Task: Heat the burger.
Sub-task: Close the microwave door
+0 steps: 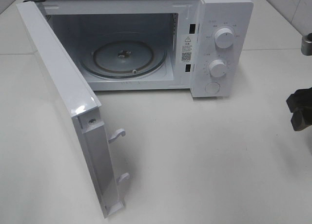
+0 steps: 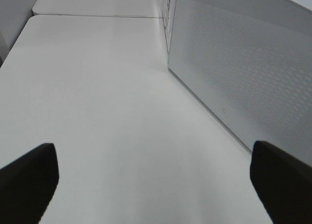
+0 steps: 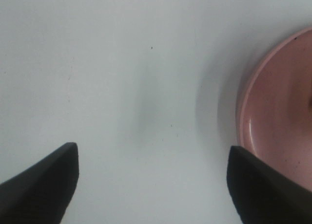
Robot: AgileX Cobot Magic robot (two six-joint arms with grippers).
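The white microwave (image 1: 229,9) stands at the back of the table with its door (image 1: 63,87) swung wide toward the front left. Its glass turntable (image 1: 122,56) is bare. My right gripper (image 1: 300,109) is at the far right edge of the exterior view. In the right wrist view the right gripper (image 3: 153,185) is open over bare table, with the rim of a pink plate (image 3: 278,112) just beside one fingertip. The burger is out of view. My left gripper (image 2: 156,185) is open, low over the table, beside the door's outer face (image 2: 243,63).
Two round knobs (image 1: 224,38) (image 1: 218,68) sit on the microwave's control panel, with a round button below them. The open door's latch hooks (image 1: 117,135) stick out toward the middle of the white table (image 1: 204,160). A table seam runs behind the microwave.
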